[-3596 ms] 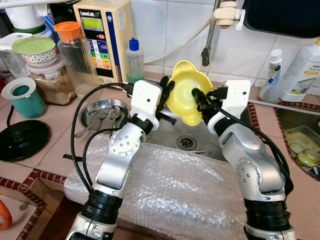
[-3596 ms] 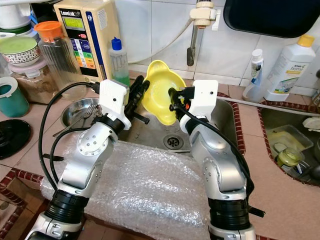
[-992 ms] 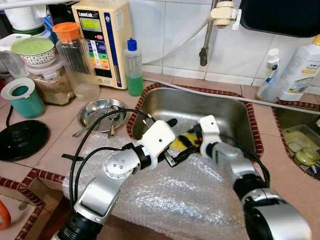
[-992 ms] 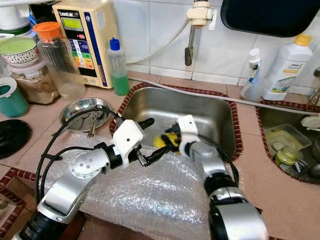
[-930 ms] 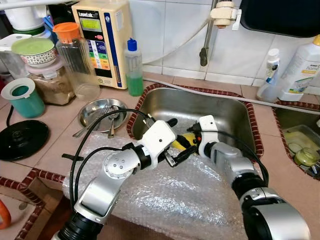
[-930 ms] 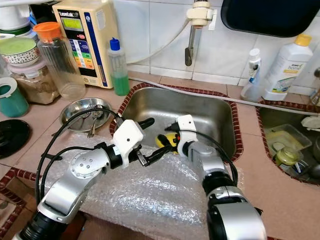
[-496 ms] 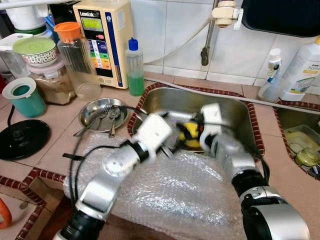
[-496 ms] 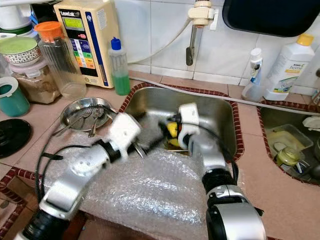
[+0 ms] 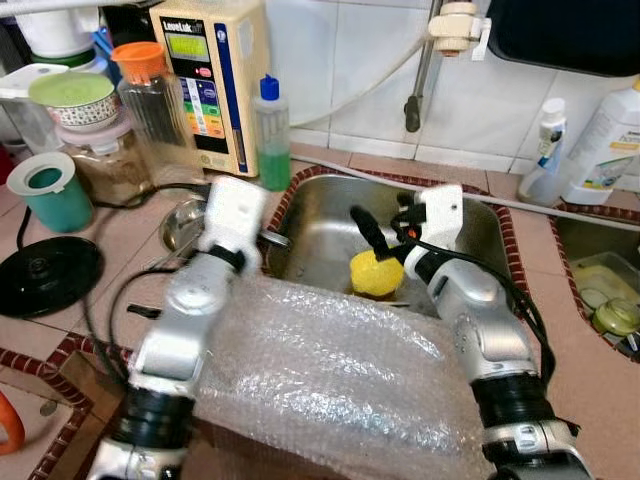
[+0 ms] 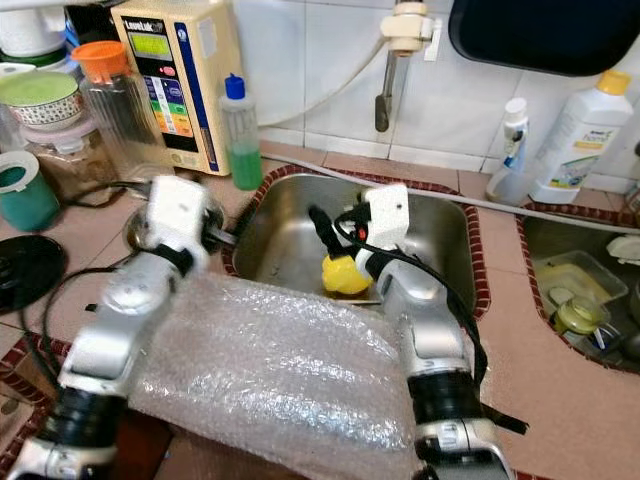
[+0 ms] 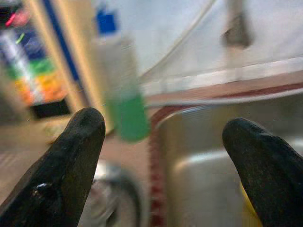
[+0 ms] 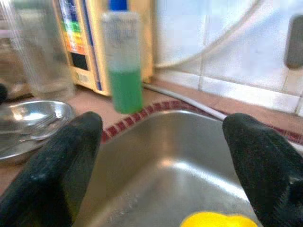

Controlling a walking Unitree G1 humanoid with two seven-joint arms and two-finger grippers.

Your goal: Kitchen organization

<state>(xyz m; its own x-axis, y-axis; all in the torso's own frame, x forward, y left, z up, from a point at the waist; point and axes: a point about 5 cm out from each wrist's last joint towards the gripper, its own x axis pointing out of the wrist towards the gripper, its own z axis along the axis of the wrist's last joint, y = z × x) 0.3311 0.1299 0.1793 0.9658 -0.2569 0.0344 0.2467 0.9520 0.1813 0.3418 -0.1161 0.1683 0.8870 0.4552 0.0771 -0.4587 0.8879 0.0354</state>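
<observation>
A yellow plastic bowl (image 9: 376, 272) lies on the floor of the steel sink (image 9: 325, 215), near its front wall. My right gripper (image 9: 386, 233) hovers just above and behind the bowl, open, with nothing between its fingers. The right wrist view shows the bowl's yellow rim (image 12: 215, 220) below the spread fingers (image 12: 61, 165). My left gripper (image 11: 163, 124) is open too. Its white wrist (image 9: 232, 208) sits over the sink's left rim, clear of the bowl. In the left wrist view the gripper points along the rim toward a bottle of green liquid (image 11: 127, 90).
A sheet of bubble wrap (image 9: 330, 370) covers the counter in front of the sink. Left of the sink are a steel dish with cutlery (image 10: 135, 232), the green-liquid bottle (image 9: 270, 135), a water unit (image 9: 205, 70), jars, a teal cup (image 9: 45, 190) and a black lid (image 9: 45, 275). White bottles (image 9: 605, 130) stand right.
The right gripper has let go of the yellow bowl, which now rests in the sink, and has come down slightly. The left arm has drawn back left to the sink's rim.
</observation>
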